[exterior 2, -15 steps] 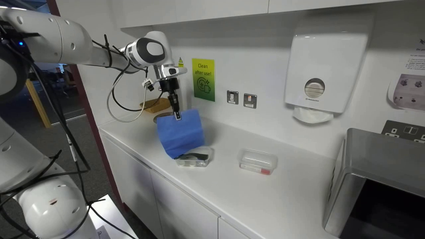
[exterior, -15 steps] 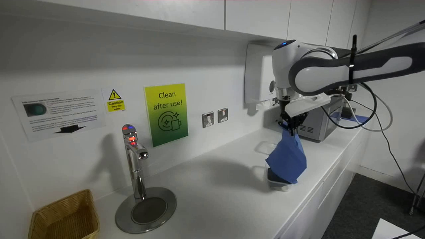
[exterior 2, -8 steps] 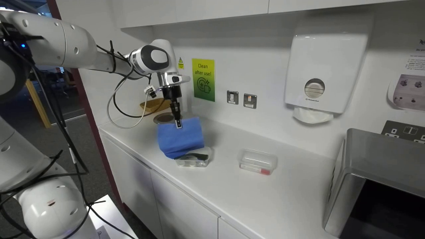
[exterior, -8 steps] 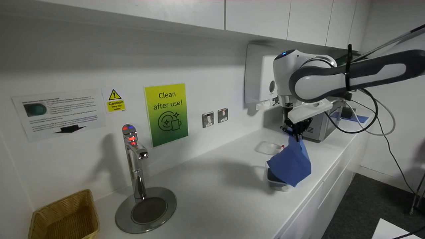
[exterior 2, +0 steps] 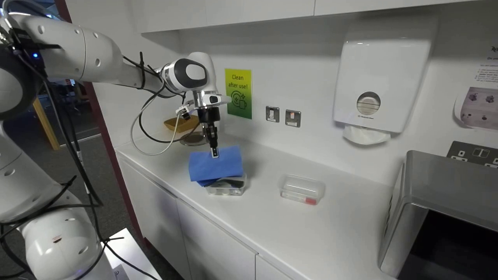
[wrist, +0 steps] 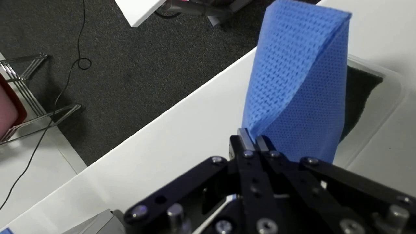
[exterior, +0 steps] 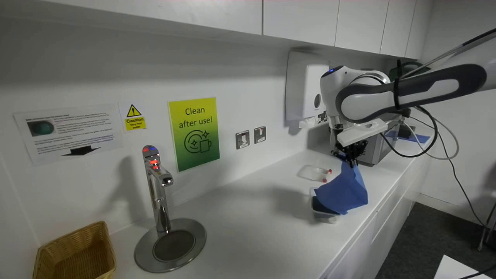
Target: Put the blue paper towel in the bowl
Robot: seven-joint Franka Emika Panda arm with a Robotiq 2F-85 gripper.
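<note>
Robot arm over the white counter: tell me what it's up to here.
A white and dark grey robot arm is holding a blue textured paper towel, pinched in its black two-finger gripper. The towel hangs partly over a clear rectangular plastic container, the likely target, with a dark cloth-like piece inside; whether it touches the container I can't tell. It is not yet released, so lowering it in may come next. A second clear plastic container stands apart on the white counter.

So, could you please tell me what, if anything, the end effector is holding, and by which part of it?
The end effector pinches the blue paper towel near its upper edge; most of it hangs below.
</note>
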